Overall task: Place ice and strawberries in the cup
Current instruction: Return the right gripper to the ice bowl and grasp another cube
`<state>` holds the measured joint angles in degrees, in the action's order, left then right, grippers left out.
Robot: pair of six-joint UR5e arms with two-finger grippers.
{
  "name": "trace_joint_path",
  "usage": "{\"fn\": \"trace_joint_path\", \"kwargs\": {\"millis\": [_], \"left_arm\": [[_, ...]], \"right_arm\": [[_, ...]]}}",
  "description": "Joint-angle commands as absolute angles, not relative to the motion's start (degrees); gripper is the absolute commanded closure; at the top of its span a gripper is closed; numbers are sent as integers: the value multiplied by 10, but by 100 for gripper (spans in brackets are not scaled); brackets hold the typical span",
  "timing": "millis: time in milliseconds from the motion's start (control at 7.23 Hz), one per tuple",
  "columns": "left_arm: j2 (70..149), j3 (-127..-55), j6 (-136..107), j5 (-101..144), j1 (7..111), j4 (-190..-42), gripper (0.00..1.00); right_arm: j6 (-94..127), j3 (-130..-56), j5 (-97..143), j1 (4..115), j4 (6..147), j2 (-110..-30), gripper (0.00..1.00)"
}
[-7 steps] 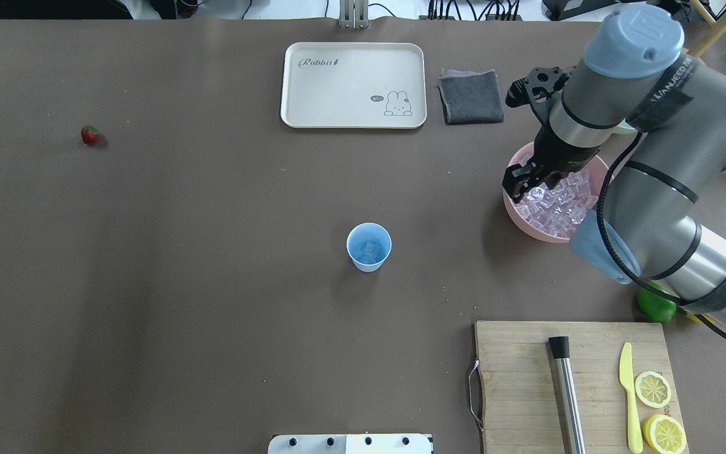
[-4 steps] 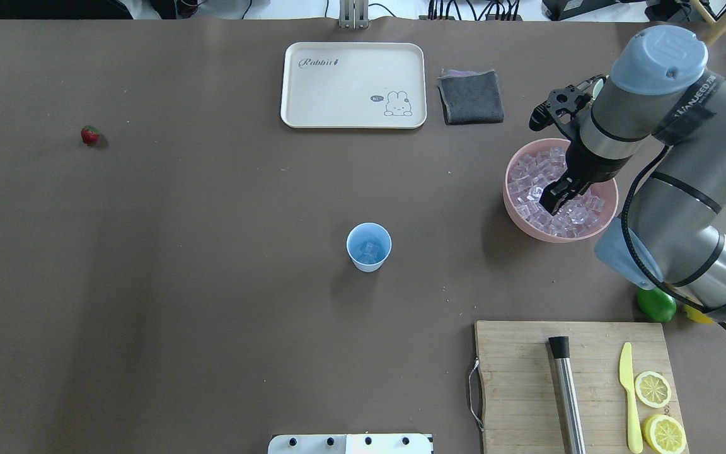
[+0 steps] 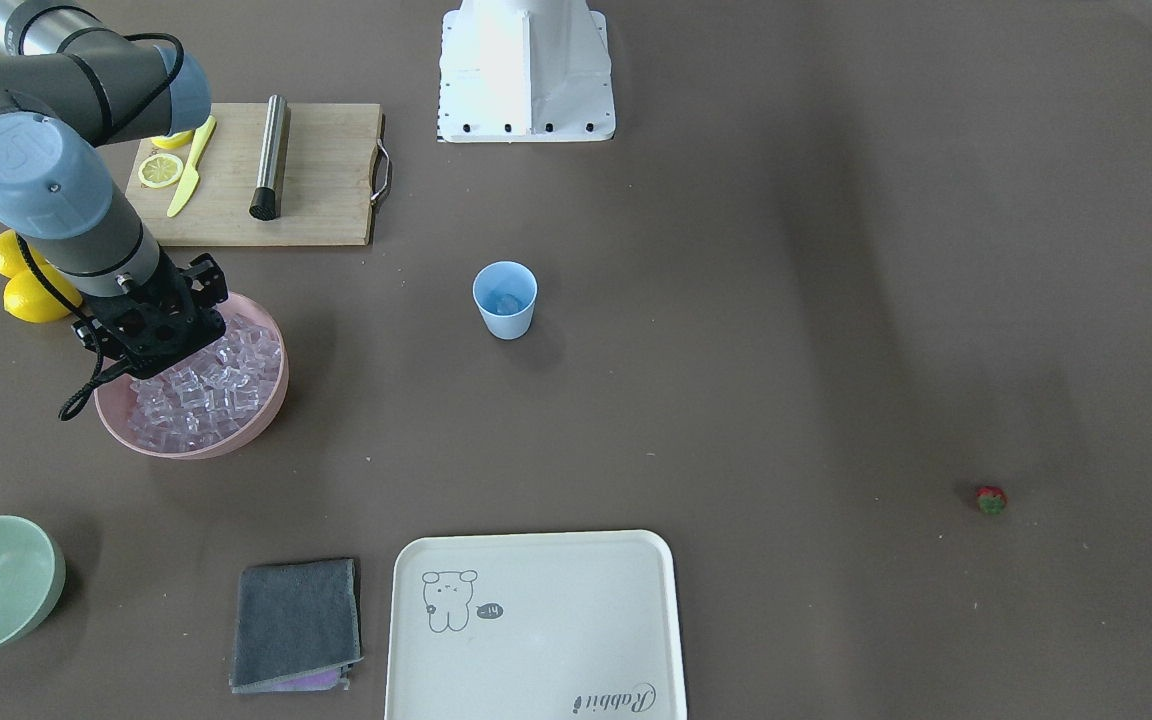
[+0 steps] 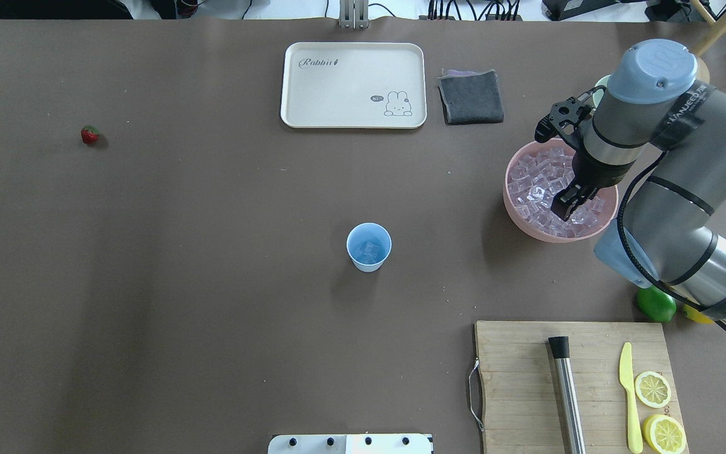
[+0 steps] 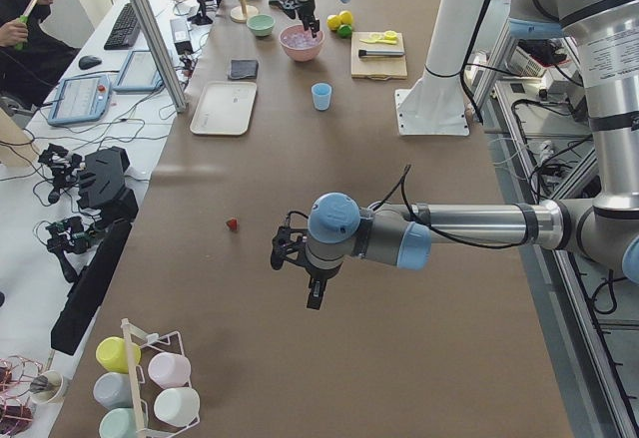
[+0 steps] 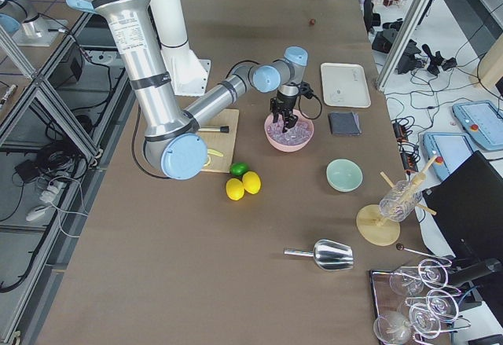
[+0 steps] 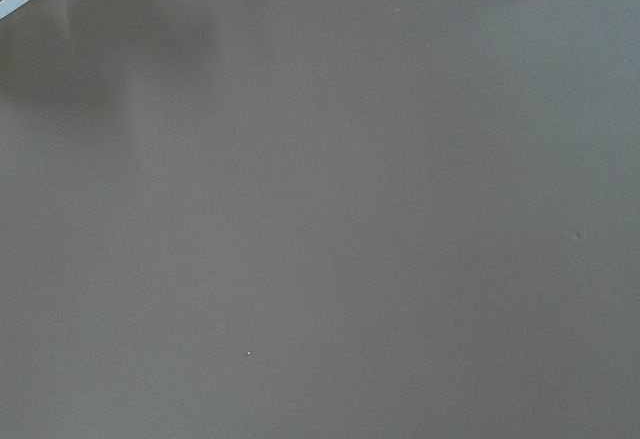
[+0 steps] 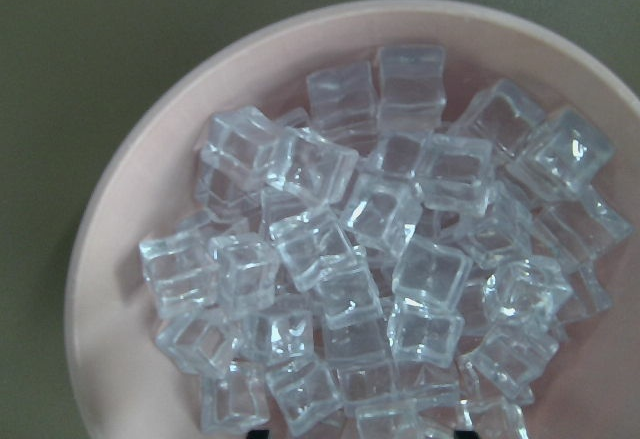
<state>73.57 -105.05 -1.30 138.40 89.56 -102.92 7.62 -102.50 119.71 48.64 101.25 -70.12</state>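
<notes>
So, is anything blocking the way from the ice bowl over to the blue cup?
Nothing visible. Only bare table lies between the pink bowl and the cup. The right gripper is down over the ice.

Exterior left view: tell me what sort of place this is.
Probably a robotics lab staged as a drinks station: a robot arm over a long table, a keyboard and touchscreen pendants alongside, and a pink bowl of ice near a cutting board.

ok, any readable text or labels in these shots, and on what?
"Rabbit": script on the cream tray.
"hi": tiny speech bubble beside the bunny drawing on it.
"UR" logo: blue joint cap, right arm.
White lettering on the arm's black strap: too blurred to read.
</notes>
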Motion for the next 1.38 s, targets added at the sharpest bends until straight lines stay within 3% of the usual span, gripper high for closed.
{"fn": "trace_joint_path", "kwargs": {"millis": [0,830,1107,1246], "left_arm": [[736,-1052,-17,1384,896,-1030,2],[736,-1058,-17,1384,899,-1030,2],[724,-1058,-18,1391,900,-1048,2],[719,-1059,-18,1393,900,-1058,2]], "right_arm": [[69,-1008,1196,485,1002,-700,31],[69,-996,1189,473,999,-701,36],[69,-995,1189,473,999,-703,49],[69,-996,1189,475,999,-704,65]]}}
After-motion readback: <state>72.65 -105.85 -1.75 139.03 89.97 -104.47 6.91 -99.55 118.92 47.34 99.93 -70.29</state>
